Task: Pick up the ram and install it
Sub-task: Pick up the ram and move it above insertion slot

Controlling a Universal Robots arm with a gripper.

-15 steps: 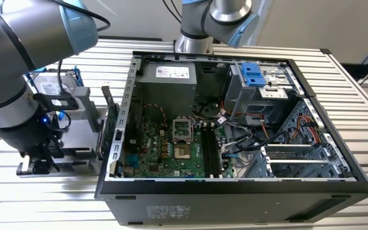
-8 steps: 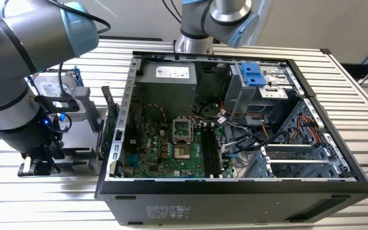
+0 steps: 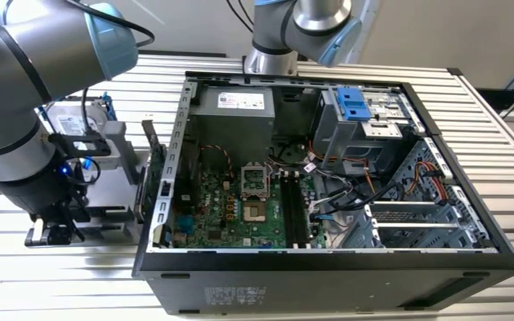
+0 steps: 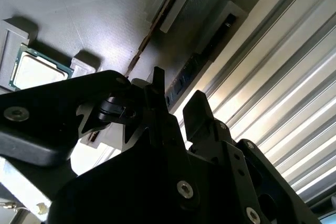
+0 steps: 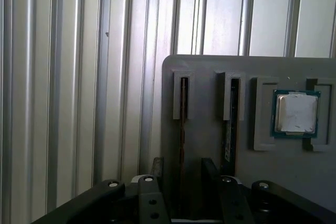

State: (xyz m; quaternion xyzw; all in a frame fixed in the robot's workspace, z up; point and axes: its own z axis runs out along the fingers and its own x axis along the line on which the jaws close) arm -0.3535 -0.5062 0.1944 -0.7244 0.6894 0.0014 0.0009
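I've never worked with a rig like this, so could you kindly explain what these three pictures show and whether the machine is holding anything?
The exterior view is taken from a camera off the arm. It shows a grey-and-blue robot arm at the exterior view's left of an open computer case, on a ribbed metal table.

The two wrist views come from cameras riding on the arm, looking past its black gripper. In front of the gripper is a grey holder with parts in pockets:
- the ram, a thin stick on edge in a slot
- a second stick beside it
- a square processor chip

The gripper is open, with one finger on each side of the ram and apart from it. Nothing is held.
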